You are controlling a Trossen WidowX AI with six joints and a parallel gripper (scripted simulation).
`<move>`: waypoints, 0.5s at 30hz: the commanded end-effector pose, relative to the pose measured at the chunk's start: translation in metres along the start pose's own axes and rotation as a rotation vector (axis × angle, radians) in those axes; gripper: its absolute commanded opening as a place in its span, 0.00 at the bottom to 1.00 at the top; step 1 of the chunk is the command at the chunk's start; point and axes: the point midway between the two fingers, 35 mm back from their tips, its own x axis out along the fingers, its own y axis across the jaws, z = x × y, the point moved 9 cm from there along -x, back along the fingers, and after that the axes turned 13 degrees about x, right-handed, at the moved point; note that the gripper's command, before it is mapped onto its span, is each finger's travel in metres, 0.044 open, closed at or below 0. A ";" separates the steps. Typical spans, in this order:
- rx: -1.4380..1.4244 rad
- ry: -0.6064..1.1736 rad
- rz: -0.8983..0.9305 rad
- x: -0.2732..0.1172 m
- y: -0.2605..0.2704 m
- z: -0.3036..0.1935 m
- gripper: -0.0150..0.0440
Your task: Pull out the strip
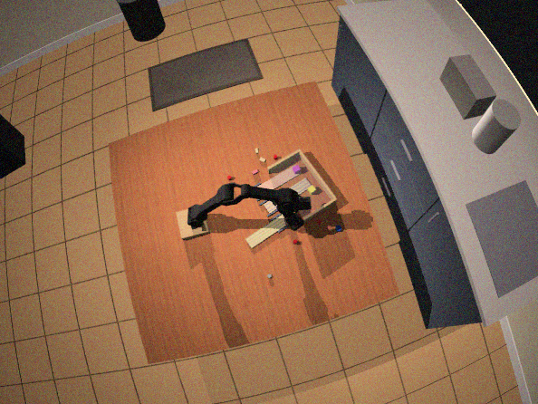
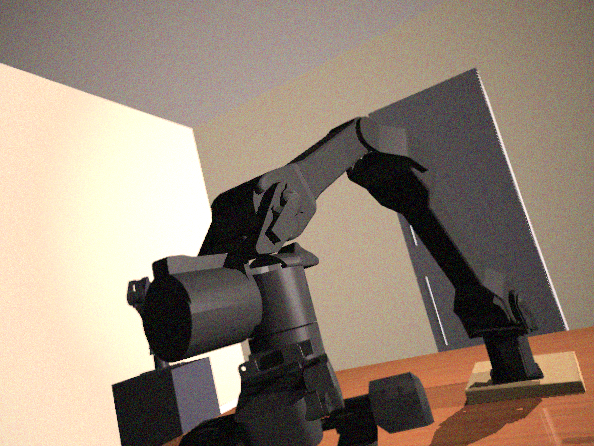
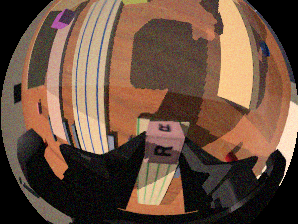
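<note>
Wooden desk [image 1: 181, 281], centre: strip [image 3: 156, 183] pulled out; pincer [image 3: 162, 159] grips the labelled cube [image 3: 164, 139]; lifting remains.

The arm [image 1: 254, 194] bends at the elbow, wrist pitched downward. Its gripper [image 3: 164, 156] is clamped on the labelled cube [image 3: 164, 143].

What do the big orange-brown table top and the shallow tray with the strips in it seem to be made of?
The table top looks like wood or a wood-look laminate: fine straight grain lines run along it, with a matte finish. The tray has plain tan walls with no grain or shine, so it could be unfinished wood, board or plastic. The gripper is closed on the labelled cube.
</note>
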 end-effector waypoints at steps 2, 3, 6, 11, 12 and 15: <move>0.000 0.001 0.000 -0.008 0.003 -0.008 0.25; 0.001 0.001 -0.001 -0.010 0.004 -0.011 0.25; 0.001 0.003 -0.001 -0.019 0.007 -0.021 0.25; 0.003 0.006 0.000 -0.031 0.014 -0.039 0.25; 0.003 0.007 0.000 -0.034 0.015 -0.042 0.25; 0.003 0.009 -0.001 -0.040 0.019 -0.053 0.25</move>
